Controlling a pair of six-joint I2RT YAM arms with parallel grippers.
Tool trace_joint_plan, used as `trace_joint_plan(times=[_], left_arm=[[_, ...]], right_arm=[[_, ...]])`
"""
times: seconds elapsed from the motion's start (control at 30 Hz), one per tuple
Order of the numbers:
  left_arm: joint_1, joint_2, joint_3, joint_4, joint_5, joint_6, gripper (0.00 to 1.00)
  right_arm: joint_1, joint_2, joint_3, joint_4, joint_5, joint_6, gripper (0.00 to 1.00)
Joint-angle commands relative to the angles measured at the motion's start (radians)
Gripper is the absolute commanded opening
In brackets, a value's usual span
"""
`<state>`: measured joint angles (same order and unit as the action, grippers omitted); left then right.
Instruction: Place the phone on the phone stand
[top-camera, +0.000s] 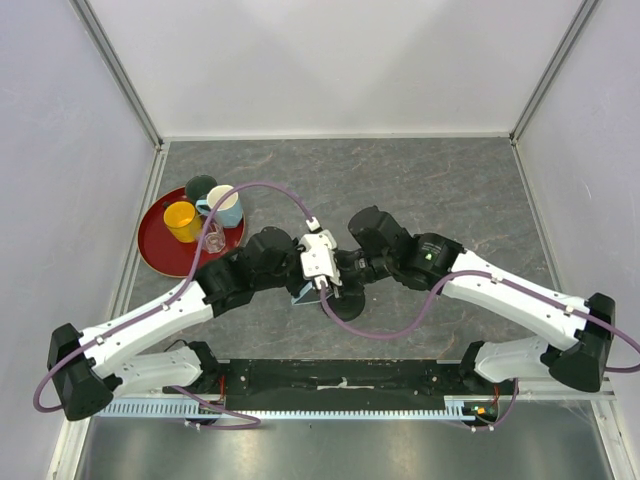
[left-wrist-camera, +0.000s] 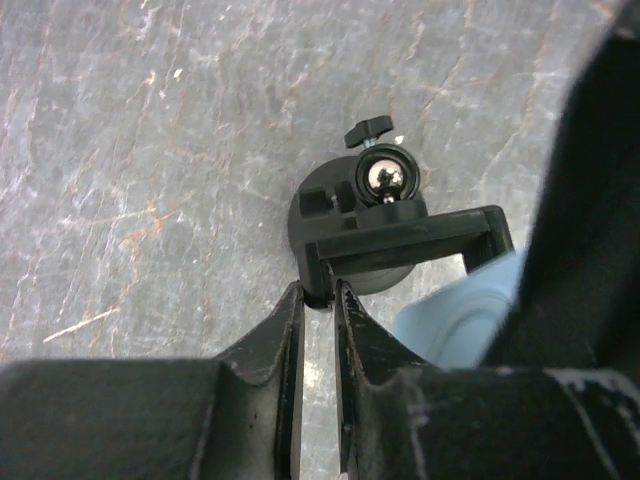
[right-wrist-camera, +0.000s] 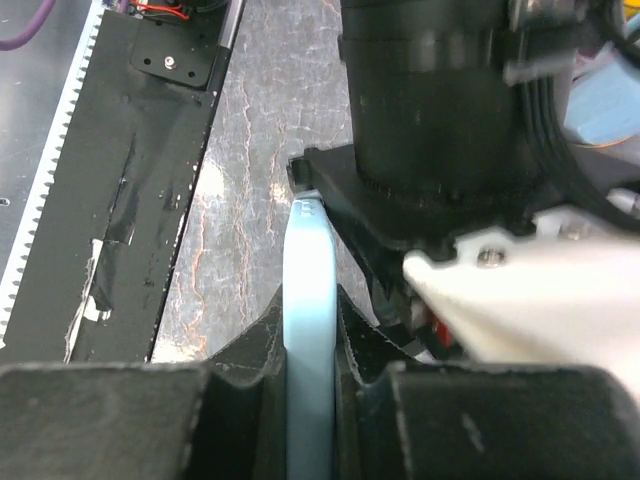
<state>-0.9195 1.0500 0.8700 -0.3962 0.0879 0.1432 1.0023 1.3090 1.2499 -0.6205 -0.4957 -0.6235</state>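
The phone stand (left-wrist-camera: 400, 235) stands upright on the grey table, its ball joint and clamp cradle seen from above; its round base shows in the top view (top-camera: 347, 306). My left gripper (left-wrist-camera: 319, 293) is shut on the left end of the cradle. My right gripper (right-wrist-camera: 308, 300) is shut on the light blue phone (right-wrist-camera: 305, 245), held on edge, its far end touching the cradle. The phone's case also shows in the left wrist view (left-wrist-camera: 455, 320), just right of the cradle, and as a blue corner in the top view (top-camera: 301, 294). Both grippers meet at the table's middle.
A red tray (top-camera: 150, 245) with a yellow cup (top-camera: 182, 221) and other cups sits at the left. A black strip (right-wrist-camera: 120, 180) runs along the near table edge. The left arm's wrist (right-wrist-camera: 440, 90) is close to the phone.
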Motion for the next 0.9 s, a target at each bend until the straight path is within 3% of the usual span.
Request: trace_joint_plan(times=[0.0,0.27,0.57,0.87], left_arm=[[-0.013,-0.073,0.006,0.077,0.076,0.035,0.02],[-0.013,-0.076,0.006,0.065,0.113,0.065,0.02],[-0.013,-0.056,0.007,0.066,0.131,0.064,0.02],[-0.013,-0.018,0.009,0.048,0.167,0.096,0.02]], right_arm=[[-0.025,-0.085,-0.099,-0.026,0.042,0.041,0.0],[-0.03,-0.064,-0.073,-0.108,0.131,-0.038,0.0],[-0.031,-0.045,0.017,-0.084,0.039,-0.068,0.0],[-0.03,0.085,0.166,-0.123,-0.029,-0.226,0.0]])
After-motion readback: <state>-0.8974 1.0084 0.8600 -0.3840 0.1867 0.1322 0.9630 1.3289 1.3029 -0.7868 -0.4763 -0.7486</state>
